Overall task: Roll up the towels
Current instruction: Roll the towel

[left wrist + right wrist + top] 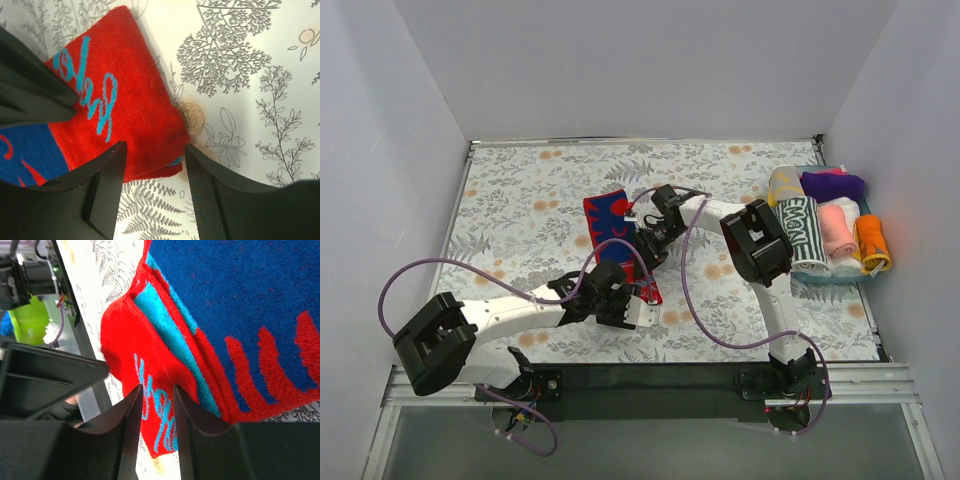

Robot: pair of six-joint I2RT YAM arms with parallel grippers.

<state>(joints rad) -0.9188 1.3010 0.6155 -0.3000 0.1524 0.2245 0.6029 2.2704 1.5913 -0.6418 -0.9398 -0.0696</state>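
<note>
The red and teal-blue towel (610, 215) lies flat on the patterned covering, running from the middle toward the near side. In the left wrist view its red corner with teal script (135, 90) lies between my open jaws. My left gripper (642, 298) (155, 146) straddles that near corner without closing on it. My right gripper (650, 255) (157, 388) is low over the towel's script band (240, 300), with its jaws narrowly apart and flat cloth showing between them. A salmon-pink roll (835, 230) lies in the basket.
A teal basket (820, 282) at the right edge holds several rolled towels: purple, green-and-white, pink, orange and yellow. The flower-and-fern covering (520, 200) spans the table. White walls stand on three sides. The right gripper's finger (35, 85) is just beyond my left jaws.
</note>
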